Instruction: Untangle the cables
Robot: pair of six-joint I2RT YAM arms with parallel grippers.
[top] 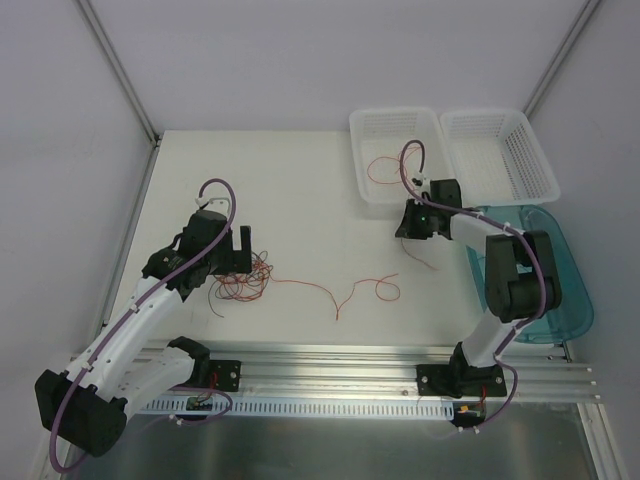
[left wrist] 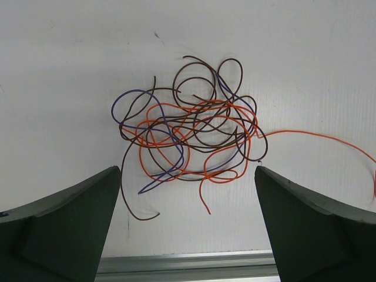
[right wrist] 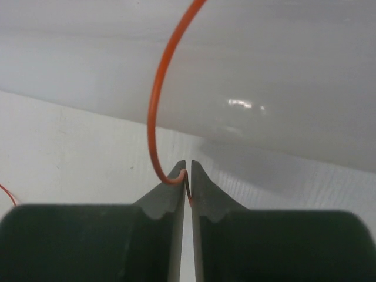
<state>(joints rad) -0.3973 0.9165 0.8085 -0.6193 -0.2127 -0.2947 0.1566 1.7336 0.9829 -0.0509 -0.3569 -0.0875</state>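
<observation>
Over on the right, the right gripper has its two fingers pressed together on an orange cable. The strand is pinched at the very tips and curves upward from them in a smooth arc. The overhead view places this gripper just beside the near wall of the left basket, one of two white baskets at the far right of the table. A thin red loop lies inside that basket; whether it is the same strand as the one being pinched cannot be told.

On the other side, the left gripper hangs with its fingers spread wide apart, holding nothing. The tangle of cables lies on the table between and just ahead of them: orange, dark brown and a purple strand looped through each other. One long orange strand trails out of the knot toward the middle of the table. A teal tray sits at the right edge
</observation>
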